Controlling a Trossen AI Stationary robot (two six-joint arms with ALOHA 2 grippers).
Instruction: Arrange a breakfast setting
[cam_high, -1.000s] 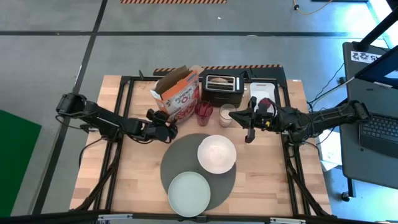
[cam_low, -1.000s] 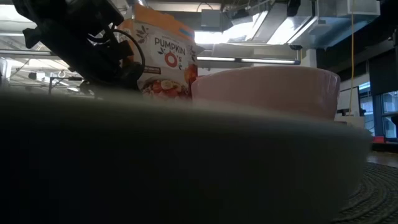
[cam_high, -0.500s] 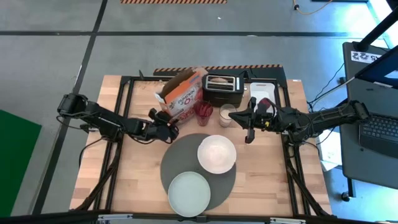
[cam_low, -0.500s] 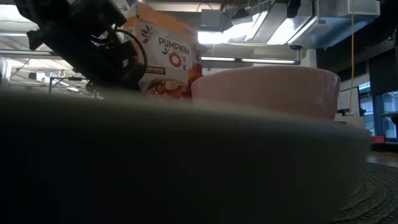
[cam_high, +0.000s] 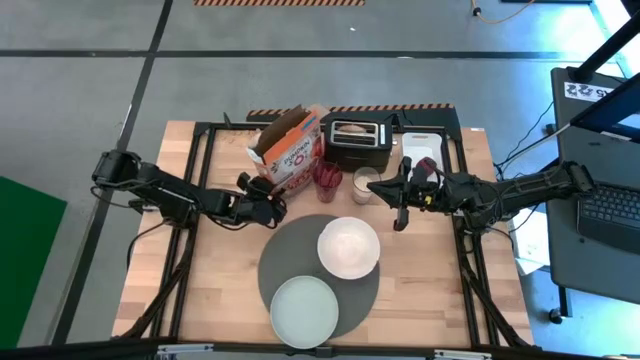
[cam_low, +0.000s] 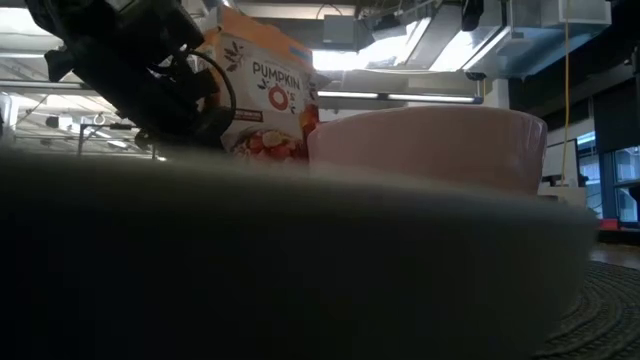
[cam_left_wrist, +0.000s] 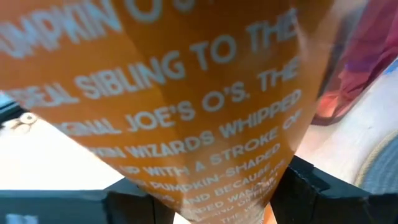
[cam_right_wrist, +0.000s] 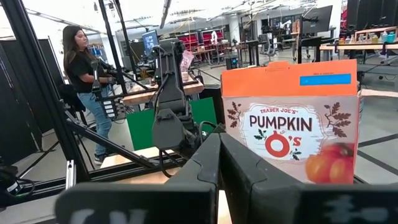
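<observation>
Left gripper (cam_high: 268, 205) clamped on the bottom corner of the orange cereal box (cam_high: 290, 152), box tilted, flaps open; in the left wrist view the box (cam_left_wrist: 186, 112) sits wedged between both fingers (cam_left_wrist: 311, 183). Right gripper (cam_high: 400, 215) clenched on nothing, hovering over the surface (cam_high: 430, 280) just beside the glass (cam_high: 364, 185), toaster (cam_high: 360, 143) and white tray (cam_high: 424, 150) behind it. Breakfast setting lies between the two grippers, nearer the front edge: dark-grey placemat (cam_high: 285, 250) with the white bowl (cam_high: 348, 246) on its back right part and the mint plate (cam_high: 304, 311) on its front left part, overhanging the mat edge. Neither gripper touches the setting. Person (cam_right_wrist: 87, 81) in the room beyond.
</observation>
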